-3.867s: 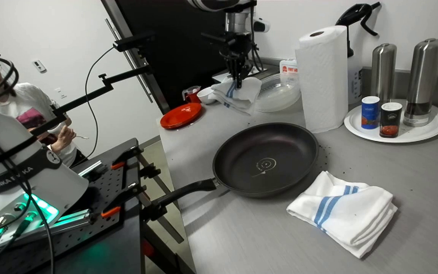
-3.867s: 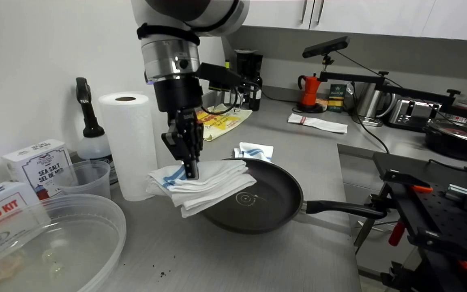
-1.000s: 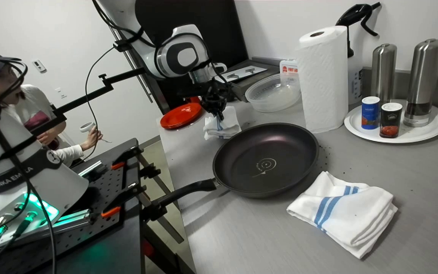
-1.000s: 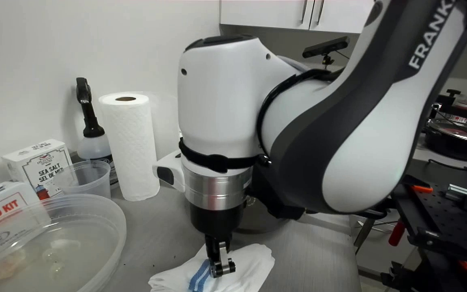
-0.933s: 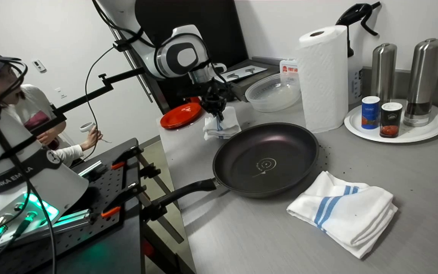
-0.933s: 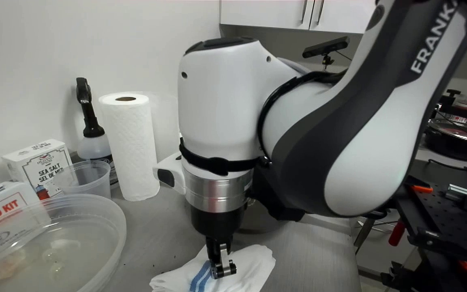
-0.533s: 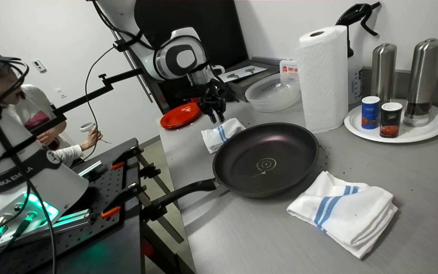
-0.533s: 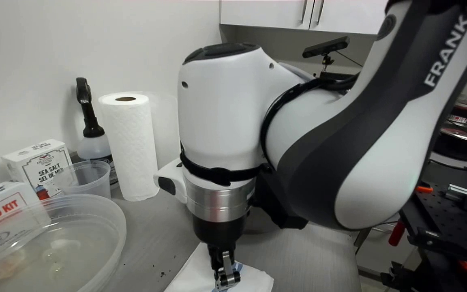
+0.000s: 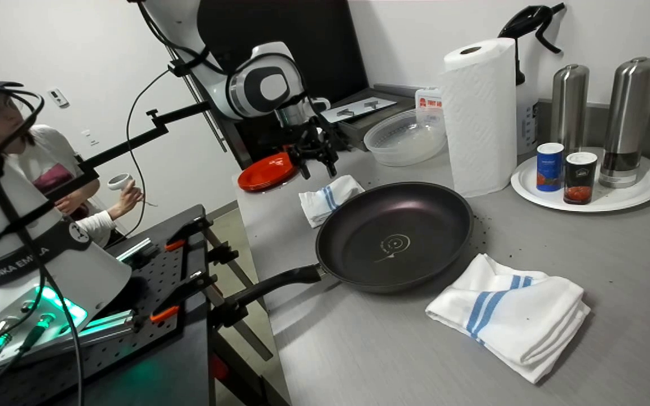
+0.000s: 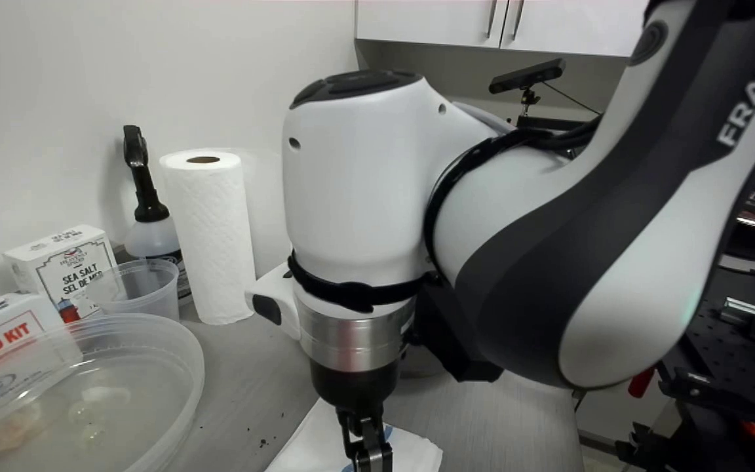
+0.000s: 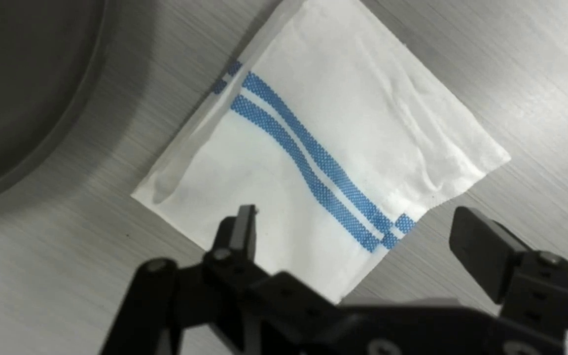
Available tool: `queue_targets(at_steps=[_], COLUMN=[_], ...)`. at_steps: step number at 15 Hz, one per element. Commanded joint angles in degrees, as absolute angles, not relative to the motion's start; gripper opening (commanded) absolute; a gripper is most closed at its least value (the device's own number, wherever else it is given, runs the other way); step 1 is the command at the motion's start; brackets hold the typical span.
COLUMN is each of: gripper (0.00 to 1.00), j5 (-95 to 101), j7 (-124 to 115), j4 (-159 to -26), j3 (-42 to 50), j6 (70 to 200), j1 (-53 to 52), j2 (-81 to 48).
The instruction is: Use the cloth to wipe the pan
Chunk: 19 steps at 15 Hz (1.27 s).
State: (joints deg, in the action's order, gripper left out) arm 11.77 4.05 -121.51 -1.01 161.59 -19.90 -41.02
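The small white cloth [image 11: 313, 158] is lying folded on the grey counter [image 9: 359, 344], just beyond the round black pan [image 9: 398, 242] in an exterior view. In the wrist view, a strip of counter is showing between them. There the cloth is sitting like a tipped square, looking a bit longer from bottom left to top right; its top corner is sitting out of view. Two blue stripes are running across it, slanting down to the right.

The cloth is looking soft, with thin layers and little wrinkles, and its stripes are showing a dotty weave. The pan is sitting upright, wide and shallow, with a pale ring mark on its smooth bottom. Its long, straight handle [image 9: 281, 280] is pointing to the bottom left in an exterior view and sticking out past the counter's edge. Another folded towel [image 9: 511, 316], also white with blue stripes, is lying near the pan.

The gripper [image 11: 353, 221] is hanging above the cloth, spreading its two black fingers [image 11: 481, 251] wide apart and holding nothing. In an exterior view, a gap is showing under its tips.
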Motion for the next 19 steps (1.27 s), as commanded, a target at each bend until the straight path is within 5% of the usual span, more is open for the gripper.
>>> queue_targets(at_steps=[1, 13, 19], gripper=[1.00, 1.00, 1.00], j5=[11.63, 10.35, 10.77], j7=[2.64, 9.99, 9.01], j4=[-120.81, -114.09, -114.54], j3=[-1.74, -0.97, -1.86], j6=[157.57, 129.25, 132.97], j1=[-18.42, -3.38, -3.53], j2=[-38.74, -28.36, -30.37])
